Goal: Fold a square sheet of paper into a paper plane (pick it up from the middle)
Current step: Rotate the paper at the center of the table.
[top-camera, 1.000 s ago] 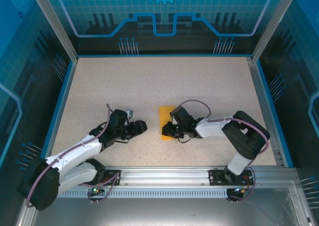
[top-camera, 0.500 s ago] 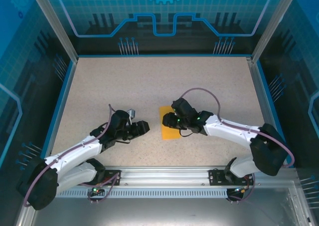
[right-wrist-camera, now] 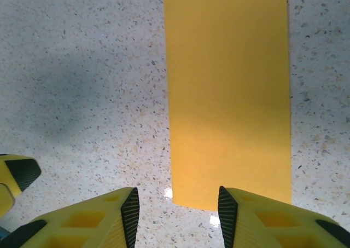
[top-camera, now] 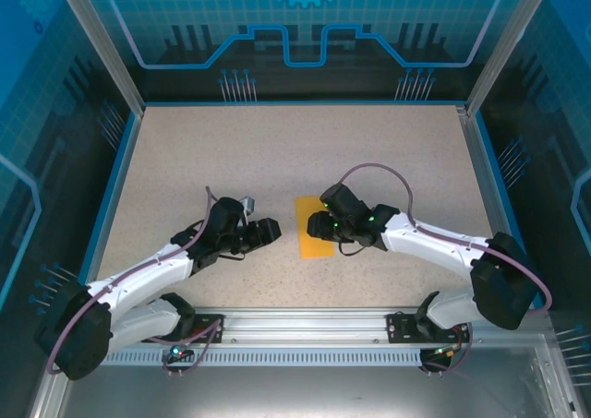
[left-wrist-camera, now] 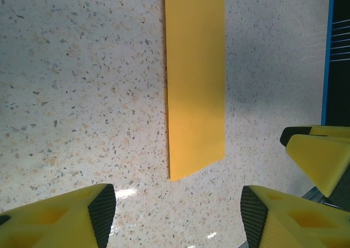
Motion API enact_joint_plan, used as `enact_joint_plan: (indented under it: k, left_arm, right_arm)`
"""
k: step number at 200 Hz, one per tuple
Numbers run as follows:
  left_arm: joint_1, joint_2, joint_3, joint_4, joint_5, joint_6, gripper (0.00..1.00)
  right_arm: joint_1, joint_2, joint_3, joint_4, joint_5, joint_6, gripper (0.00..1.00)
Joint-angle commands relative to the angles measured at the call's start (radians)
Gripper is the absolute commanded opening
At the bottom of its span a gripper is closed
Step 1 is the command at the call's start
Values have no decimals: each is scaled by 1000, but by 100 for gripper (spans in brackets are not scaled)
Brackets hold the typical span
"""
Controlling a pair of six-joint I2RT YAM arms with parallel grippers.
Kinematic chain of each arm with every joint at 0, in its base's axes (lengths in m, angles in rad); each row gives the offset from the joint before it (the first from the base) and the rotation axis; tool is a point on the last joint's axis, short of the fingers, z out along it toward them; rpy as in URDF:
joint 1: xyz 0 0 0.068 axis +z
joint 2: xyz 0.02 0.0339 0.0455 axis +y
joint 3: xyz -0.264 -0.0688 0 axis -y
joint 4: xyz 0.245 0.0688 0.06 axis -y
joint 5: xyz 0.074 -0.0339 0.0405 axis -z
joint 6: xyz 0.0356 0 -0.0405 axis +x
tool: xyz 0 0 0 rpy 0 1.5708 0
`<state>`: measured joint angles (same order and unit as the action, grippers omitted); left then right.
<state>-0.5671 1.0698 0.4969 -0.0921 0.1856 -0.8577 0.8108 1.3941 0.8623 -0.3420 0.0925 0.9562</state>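
Sheet of paper (top-camera: pixel 313 228) is folded into a narrow orange-yellow strip, flat on the table (top-camera: pixel 277 150) between the arms — right gripper (right-wrist-camera: pixel 178 209) at its right side, jaws apart, clamping nothing; left gripper (left-wrist-camera: pixel 178 204) just off its left side, jaws wide apart and empty.

Robot laboratory cell. We recorded inside an enclosure: a speckled table (top-camera: pixel 277 150), aluminium rail (top-camera: pixel 305 319) along its near edge, blue circuit-patterned panels (top-camera: pixel 305 67) at far, left and right sides.
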Motion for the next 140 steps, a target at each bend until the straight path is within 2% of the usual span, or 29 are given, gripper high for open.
enact_joint_plan:
  k: [1, 25, 40, 57, 77, 89, 108, 140]
  left_arm:
    - [-11, 2, 25, -1, 36, 35, 66]
    - [-14, 36, 35, 17, 59, 52, 64]
    - [-18, 75, 51, 50, 68, 49, 62]
    - [-30, 147, 103, 68, 75, 54, 59]
    - [-51, 253, 179, 89, 79, 58, 54]
    - [-59, 317, 228, 108, 84, 59, 51]
    - [-60, 424, 311, 86, 59, 71, 45]
    - [-57, 563, 433, 76, 18, 101, 41]
  right_arm:
    - [-4, 7, 53, -40, -20, -36, 45]
    - [-7, -10, 90, -175, 68, -53, 47]
    - [-14, -54, 49, -168, 101, -69, 49]
    - [-54, -133, -68, -74, 52, -75, 48]
    - [-127, -229, -205, 74, -60, -65, 45]
    - [-162, -272, -264, 118, -117, -60, 49]
    - [-198, -295, -289, 150, -221, -109, 50]
    - [-203, -240, -266, 117, -285, -156, 50]
